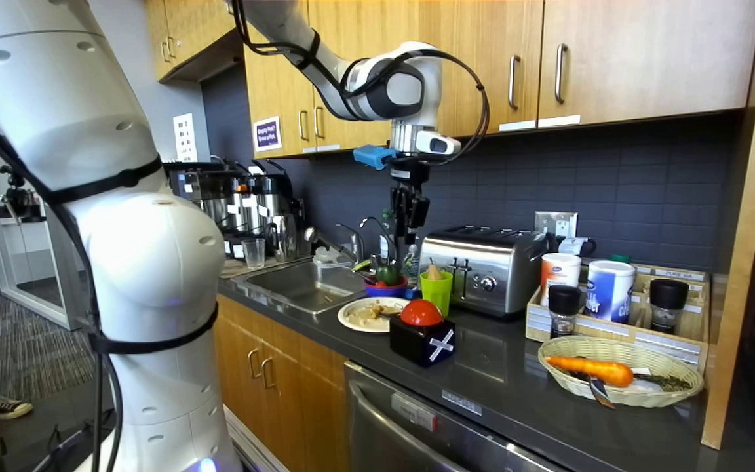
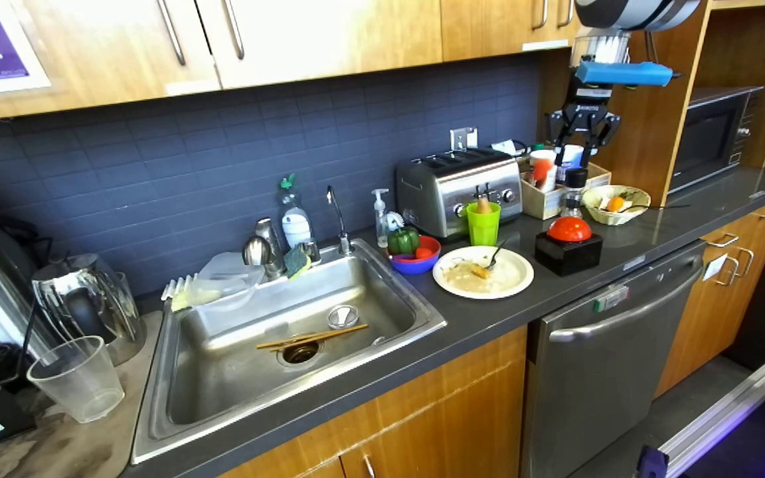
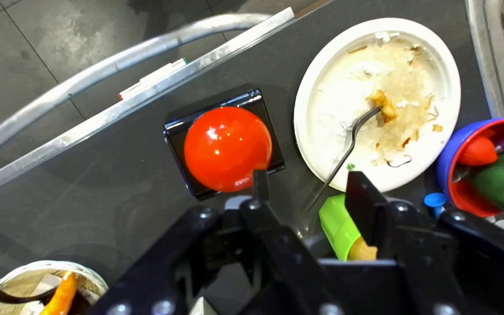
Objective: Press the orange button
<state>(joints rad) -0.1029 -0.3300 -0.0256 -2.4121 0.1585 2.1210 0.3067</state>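
Note:
The orange button is a red-orange dome on a black box. It shows in both exterior views (image 1: pixel 421 313) (image 2: pixel 570 230) and in the wrist view (image 3: pixel 228 148). The box (image 2: pixel 567 256) sits upright on the dark counter near its front edge. A white X of tape is on one side of the box in an exterior view (image 1: pixel 442 343). My gripper (image 1: pixel 406 237) points down well above the counter, apart from the button. It is open and empty; its two fingers stand apart in an exterior view (image 2: pixel 574 158) and in the wrist view (image 3: pixel 306 186). One fingertip overlaps the button's edge in the wrist view.
A white plate (image 2: pixel 449 279) with food scraps and a fork lies beside the box. A green cup (image 2: pixel 484 226), a toaster (image 2: pixel 425 192) and a bowl of vegetables (image 2: pixel 416 267) stand behind. A basket (image 1: pixel 656 393), a condiment tray (image 1: pixel 669 337) and overhead cabinets (image 1: pixel 639 59) are near.

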